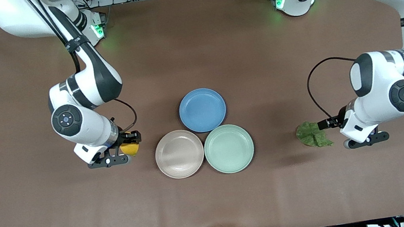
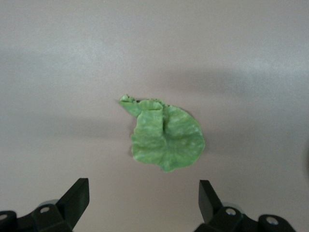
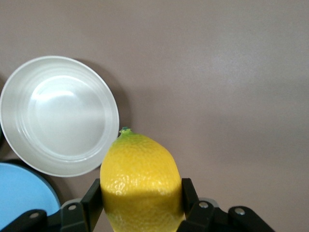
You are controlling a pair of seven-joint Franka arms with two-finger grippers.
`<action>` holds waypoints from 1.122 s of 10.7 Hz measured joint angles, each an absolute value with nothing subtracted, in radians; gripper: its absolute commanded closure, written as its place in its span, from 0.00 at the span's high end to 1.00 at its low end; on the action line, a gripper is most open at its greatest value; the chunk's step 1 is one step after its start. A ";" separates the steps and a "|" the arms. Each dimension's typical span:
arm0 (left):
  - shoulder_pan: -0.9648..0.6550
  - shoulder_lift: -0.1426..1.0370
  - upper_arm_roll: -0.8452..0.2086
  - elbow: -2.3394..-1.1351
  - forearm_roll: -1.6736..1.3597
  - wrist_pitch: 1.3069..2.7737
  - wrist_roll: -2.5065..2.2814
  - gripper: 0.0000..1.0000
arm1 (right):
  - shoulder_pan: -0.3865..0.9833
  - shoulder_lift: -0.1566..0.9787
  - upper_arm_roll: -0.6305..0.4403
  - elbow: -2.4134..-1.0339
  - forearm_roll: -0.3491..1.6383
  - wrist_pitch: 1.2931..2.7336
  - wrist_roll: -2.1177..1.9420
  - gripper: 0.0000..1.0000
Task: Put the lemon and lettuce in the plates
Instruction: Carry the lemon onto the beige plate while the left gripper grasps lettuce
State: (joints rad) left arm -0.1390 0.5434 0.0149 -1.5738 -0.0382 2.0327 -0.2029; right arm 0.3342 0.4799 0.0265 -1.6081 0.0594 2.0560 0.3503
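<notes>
My right gripper (image 1: pixel 129 143) is shut on the yellow lemon (image 1: pixel 129 149) and holds it over the table, beside the pale beige-pink plate (image 1: pixel 179 153) toward the right arm's end. In the right wrist view the lemon (image 3: pixel 140 174) fills the gap between the fingers (image 3: pixel 94 200), green tip pointing at the beige plate (image 3: pixel 110 104). The mint green plate (image 1: pixel 229 148) touches the beige one; both are empty. The green lettuce leaf (image 1: pixel 312 134) lies flat on the table toward the left arm's end. My left gripper (image 1: pixel 328 124) is open and empty just beside it; the leaf (image 2: pixel 164 137) lies ahead of its fingers (image 2: pixel 77 193), not between them.
An empty blue plate (image 1: pixel 202 110) sits against the other two plates, farther from the front camera; its edge also shows in the right wrist view (image 3: pixel 24 195). The brown table (image 1: pixel 215 199) is bare nearer the front camera.
</notes>
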 measured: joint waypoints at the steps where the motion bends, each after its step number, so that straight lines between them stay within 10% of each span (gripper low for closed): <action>1: -0.139 0.553 0.013 -1.582 -0.042 2.057 -0.213 1.00 | 0.339 0.485 0.027 -1.604 0.073 2.080 0.382 0.00; 12: -0.158 0.627 0.004 -1.588 -0.044 2.146 -0.282 1.00 | 0.427 0.623 0.027 -1.526 0.293 2.363 0.581 0.00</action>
